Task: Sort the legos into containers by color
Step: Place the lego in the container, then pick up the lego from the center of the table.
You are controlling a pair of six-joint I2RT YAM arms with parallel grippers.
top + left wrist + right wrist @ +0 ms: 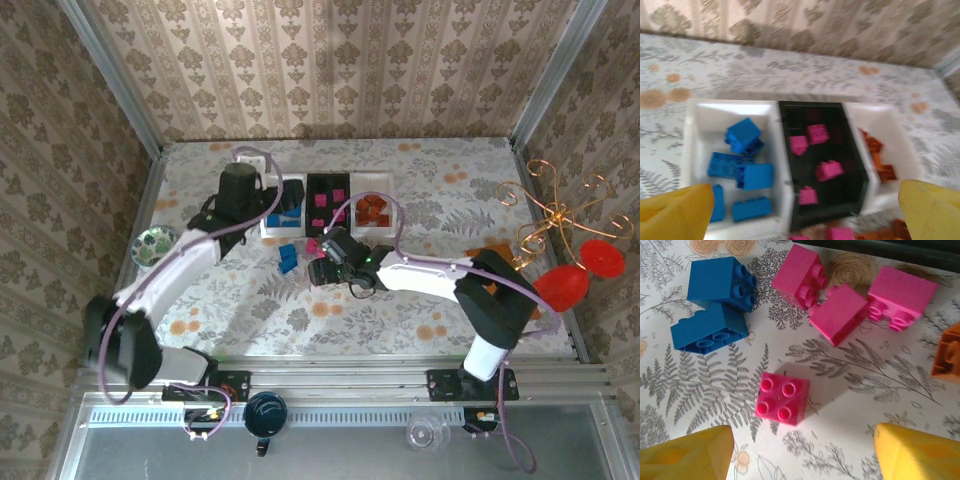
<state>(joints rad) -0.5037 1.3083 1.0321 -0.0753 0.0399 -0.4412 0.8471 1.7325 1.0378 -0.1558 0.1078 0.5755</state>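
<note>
The left fingers [675, 210] stand wide apart with nothing between them. They hang over the near edge of the row of containers, above the white tray [707, 117] that holds the blue bricks [744, 136]. That placement fits a drop-off spot for blue.

The row shows the sorting rule: blue in this white tray, pink bricks [829, 170] in the black tray [840, 125] in the middle, and orange-brown bricks [875, 155] in the second white tray [895, 135] on the far side. The three trays sit touching, side by side, so either arm can reach any colour with a short move.

The right fingers [912, 452] are also apart and touch nothing. They point down at a lone pink brick [782, 398] lying studs-up on the table [850, 375], with one finger to each side of it and short of it. This looks like the line-up for a pick. That brick lies apart from its neighbours, which gives the fingers room to come down around it.

Near it lie two blue bricks [720, 282] touching each other, a tight cluster of three pink bricks [837, 312], and one orange brick [949, 357] at the edge of the right wrist view. All of these lie just in front of the trays and are not yet sorted. Much of the work seems done, judging by the filled trays.
</note>
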